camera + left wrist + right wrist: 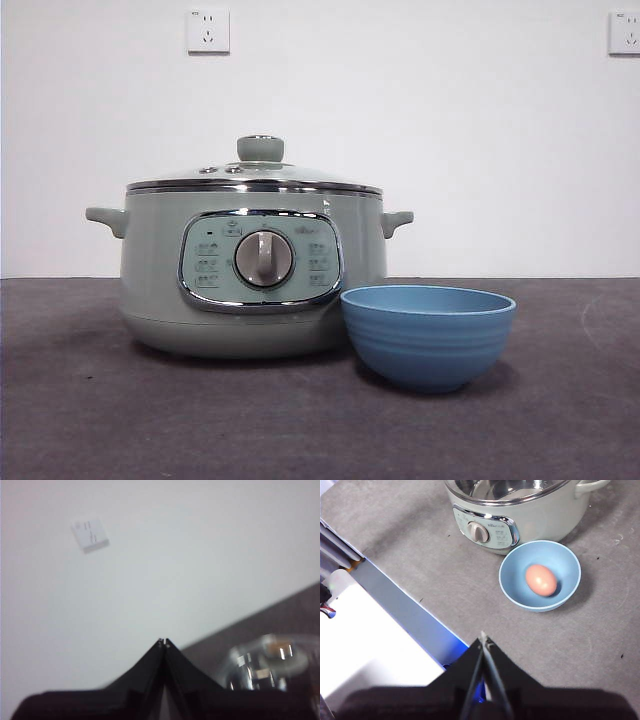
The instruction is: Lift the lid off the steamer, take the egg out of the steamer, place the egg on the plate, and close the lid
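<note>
The sage-green steamer stands left of centre in the front view with the glass lid seated on it; the lid's green knob points up. The blue plate, a deep bowl, stands in front of the steamer's right side. In the right wrist view the egg lies inside the bowl, beside the steamer. My right gripper is shut and empty, high above the table, away from the bowl. My left gripper is shut and empty, raised, with the lid blurred beside it.
Dark grey table top under everything. A white wall with two sockets stands behind. In the right wrist view a white and blue base unit lies along the table's edge.
</note>
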### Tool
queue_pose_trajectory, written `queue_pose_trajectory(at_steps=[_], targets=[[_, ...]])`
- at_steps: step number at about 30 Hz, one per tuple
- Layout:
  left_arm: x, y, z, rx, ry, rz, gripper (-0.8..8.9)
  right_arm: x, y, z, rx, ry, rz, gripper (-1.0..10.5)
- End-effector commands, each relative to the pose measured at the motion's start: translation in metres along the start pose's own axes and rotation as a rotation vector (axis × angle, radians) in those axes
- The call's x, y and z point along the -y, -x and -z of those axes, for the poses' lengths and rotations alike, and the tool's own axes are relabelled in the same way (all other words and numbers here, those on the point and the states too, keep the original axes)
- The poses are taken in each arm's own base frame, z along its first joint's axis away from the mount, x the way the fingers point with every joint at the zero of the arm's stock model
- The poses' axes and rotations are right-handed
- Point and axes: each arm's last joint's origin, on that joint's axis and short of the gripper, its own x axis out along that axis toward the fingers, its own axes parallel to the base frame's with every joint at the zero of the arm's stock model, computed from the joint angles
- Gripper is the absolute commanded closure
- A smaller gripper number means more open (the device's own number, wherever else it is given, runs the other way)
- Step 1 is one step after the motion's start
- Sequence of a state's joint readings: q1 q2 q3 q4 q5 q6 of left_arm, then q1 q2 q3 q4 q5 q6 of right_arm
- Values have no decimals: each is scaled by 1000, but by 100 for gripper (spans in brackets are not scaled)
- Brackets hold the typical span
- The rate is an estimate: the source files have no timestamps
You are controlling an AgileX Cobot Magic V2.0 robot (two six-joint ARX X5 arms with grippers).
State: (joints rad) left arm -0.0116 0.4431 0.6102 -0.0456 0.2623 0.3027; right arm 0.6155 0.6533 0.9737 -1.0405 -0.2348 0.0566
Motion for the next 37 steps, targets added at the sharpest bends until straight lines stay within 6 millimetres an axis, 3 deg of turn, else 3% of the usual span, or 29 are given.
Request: queue_pose_trajectory(at_steps=[1, 6, 13, 20, 26, 37], targets=[[14, 5, 43, -52, 42, 4, 817, 0, -1, 0, 0, -6, 1, 946], [31, 16, 94, -103, 107, -14, 817, 0, -1, 0, 0, -6, 1, 946], [42, 24, 135, -165, 192, -149, 817, 0, -1, 0, 0, -6, 1, 946], [48, 29, 154, -206, 239, -194, 817, 0, -1, 0, 0, -6, 1, 946], [54, 35, 171, -345, 276, -170, 817, 0, -1, 0, 0, -6, 1, 946], [54, 35, 170, -335, 299, -180, 817, 0, -1, 0, 0, -5, 1, 946]])
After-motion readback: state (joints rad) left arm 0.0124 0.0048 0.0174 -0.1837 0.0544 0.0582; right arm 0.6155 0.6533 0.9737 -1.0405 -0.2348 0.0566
